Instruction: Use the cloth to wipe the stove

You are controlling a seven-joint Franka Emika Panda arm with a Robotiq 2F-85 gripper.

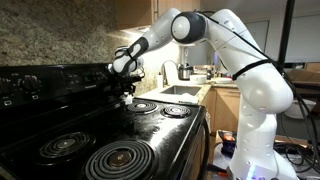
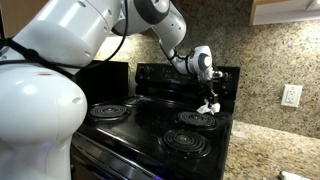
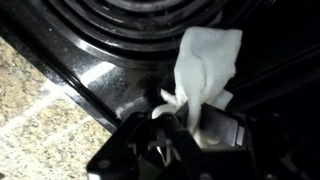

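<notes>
The black stove (image 1: pixel 100 130) has coil burners and a back panel; it also shows in the other exterior view (image 2: pixel 150 125). My gripper (image 1: pixel 125 92) is over the rear of the stove top, by the back panel, and also shows in the exterior view from the opposite side (image 2: pixel 208 100). It is shut on a white cloth (image 3: pixel 205 65), which hangs from the jaws (image 3: pixel 190 125) over the glossy stove surface next to a coil burner (image 3: pixel 150 20). The cloth shows as a small white bit under the gripper (image 2: pixel 208 107). I cannot tell whether it touches the stove.
A granite counter (image 3: pixel 40 110) borders the stove. A sink area with bottles (image 1: pixel 185 72) lies beyond the stove. A granite backsplash with a wall outlet (image 2: pixel 291 96) stands behind. The robot's white body (image 2: pixel 40 100) fills the near side.
</notes>
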